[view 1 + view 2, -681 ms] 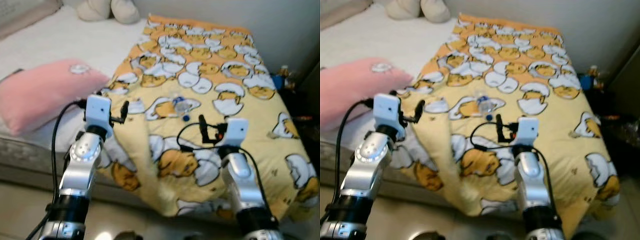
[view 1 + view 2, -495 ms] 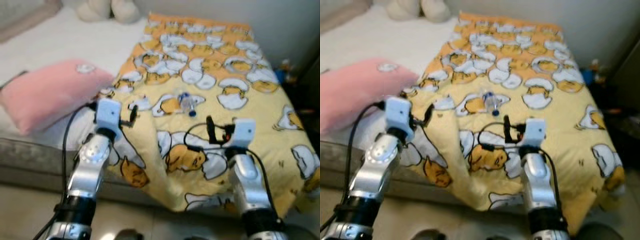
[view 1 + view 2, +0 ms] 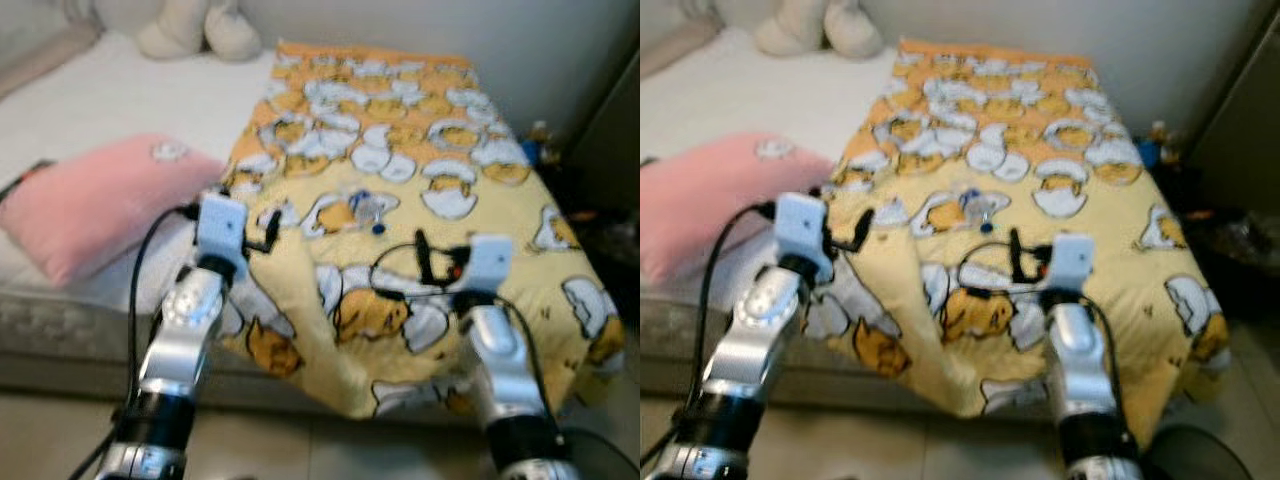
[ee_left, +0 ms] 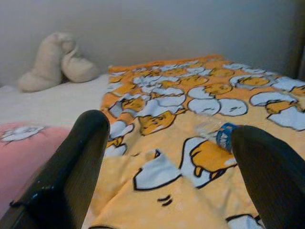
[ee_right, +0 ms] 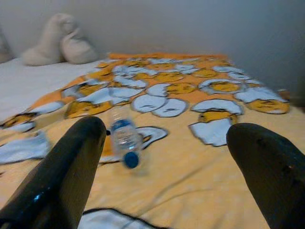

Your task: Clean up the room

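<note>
Both grippers, left (image 4: pixel 167 162) & right (image 5: pixel 162 162), are wide open and empty, approaching the bed. Bottle (image 5: pixel 125 142) lies mid-blanket (image 3: pixel 400 200); next, right gripper must reach fwd to it.

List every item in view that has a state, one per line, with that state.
Water bottle: lying on its side on the blanket, blue cap on.
Yellow blanket: spread over the bed, rumpled, front edge hanging off.
Pink pillow: lying flat on the mattress.
Plush toy: resting by the wall.
Left tool: open, empty.
Right tool: open, empty.
</note>
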Motion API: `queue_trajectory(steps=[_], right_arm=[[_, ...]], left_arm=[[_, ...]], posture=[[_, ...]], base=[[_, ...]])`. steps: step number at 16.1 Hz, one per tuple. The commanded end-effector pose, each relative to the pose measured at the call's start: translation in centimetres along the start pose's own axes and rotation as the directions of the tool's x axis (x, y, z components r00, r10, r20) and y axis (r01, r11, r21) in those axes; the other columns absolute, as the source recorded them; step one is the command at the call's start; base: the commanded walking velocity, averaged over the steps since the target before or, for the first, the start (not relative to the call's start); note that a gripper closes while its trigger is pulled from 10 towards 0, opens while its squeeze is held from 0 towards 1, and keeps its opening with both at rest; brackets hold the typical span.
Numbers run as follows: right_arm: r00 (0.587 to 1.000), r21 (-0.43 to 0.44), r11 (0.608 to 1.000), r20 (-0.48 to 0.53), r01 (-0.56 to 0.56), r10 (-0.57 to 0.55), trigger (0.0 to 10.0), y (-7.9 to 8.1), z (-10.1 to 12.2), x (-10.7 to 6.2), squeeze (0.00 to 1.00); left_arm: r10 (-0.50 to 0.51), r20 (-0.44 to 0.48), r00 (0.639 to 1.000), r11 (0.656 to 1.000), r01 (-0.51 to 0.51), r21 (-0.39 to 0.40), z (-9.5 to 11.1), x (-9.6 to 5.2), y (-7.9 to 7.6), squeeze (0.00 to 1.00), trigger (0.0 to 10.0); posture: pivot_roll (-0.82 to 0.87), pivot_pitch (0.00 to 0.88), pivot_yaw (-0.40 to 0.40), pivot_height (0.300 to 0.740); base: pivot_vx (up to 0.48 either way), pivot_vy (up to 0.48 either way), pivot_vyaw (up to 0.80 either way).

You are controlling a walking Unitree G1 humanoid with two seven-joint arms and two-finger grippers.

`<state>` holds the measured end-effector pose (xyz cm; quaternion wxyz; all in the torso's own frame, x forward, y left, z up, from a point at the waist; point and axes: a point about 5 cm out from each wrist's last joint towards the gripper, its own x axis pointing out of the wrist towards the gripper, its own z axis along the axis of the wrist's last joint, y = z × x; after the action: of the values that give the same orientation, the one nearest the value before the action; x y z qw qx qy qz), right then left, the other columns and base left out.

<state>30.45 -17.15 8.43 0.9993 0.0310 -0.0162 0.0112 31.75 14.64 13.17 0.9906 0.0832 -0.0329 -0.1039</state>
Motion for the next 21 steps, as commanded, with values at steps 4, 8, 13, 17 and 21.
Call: queue_trajectory(steps=[4,8,13,17,21], right_arm=[[1.000,0.006,1.000,0.011,-0.008,0.008,10.0,0.4,0.6,0.9,0.00],[1.000,0.001,1.000,0.024,-0.012,0.012,10.0,0.1,1.4,1.7,0.00],[0.996,0.033,0.996,-0.010,-0.089,0.089,10.0,0.8,3.4,4.8,0.00],[0.990,-0.019,0.994,-0.098,-0.105,0.102,10.0,1.5,3.2,6.7,0.00],[0.979,-0.019,0.994,-0.180,-0.103,0.098,10.0,2.6,2.3,7.2,0.00]], left_arm=[[0.017,0.015,1.000,1.000,-0.017,0.001,0.4,0.1,0.7,0.00,10.0],[0.013,0.021,1.000,1.000,-0.013,-0.002,0.5,-0.1,0.6,0.00,10.0],[0.029,0.022,0.999,1.000,-0.029,0.008,0.6,-1.0,0.8,0.00,10.0],[0.042,-0.011,0.999,0.998,-0.041,0.042,0.6,-4.0,2.0,0.00,10.0],[0.086,-0.065,0.994,0.992,-0.080,0.099,0.9,-7.3,4.0,0.00,10.0]], posture=[[0.07,0.000,-0.031,0.723],[0.08,0.000,-0.035,0.723],[0.12,0.000,-0.034,0.723],[0.20,0.016,-0.038,0.723],[0.34,0.125,-0.033,0.723]], base=[[0.472,0.000,0.00],[0.458,0.000,0.00],[0.182,0.000,0.00],[0.000,0.000,0.00],[0.000,0.000,0.00]])
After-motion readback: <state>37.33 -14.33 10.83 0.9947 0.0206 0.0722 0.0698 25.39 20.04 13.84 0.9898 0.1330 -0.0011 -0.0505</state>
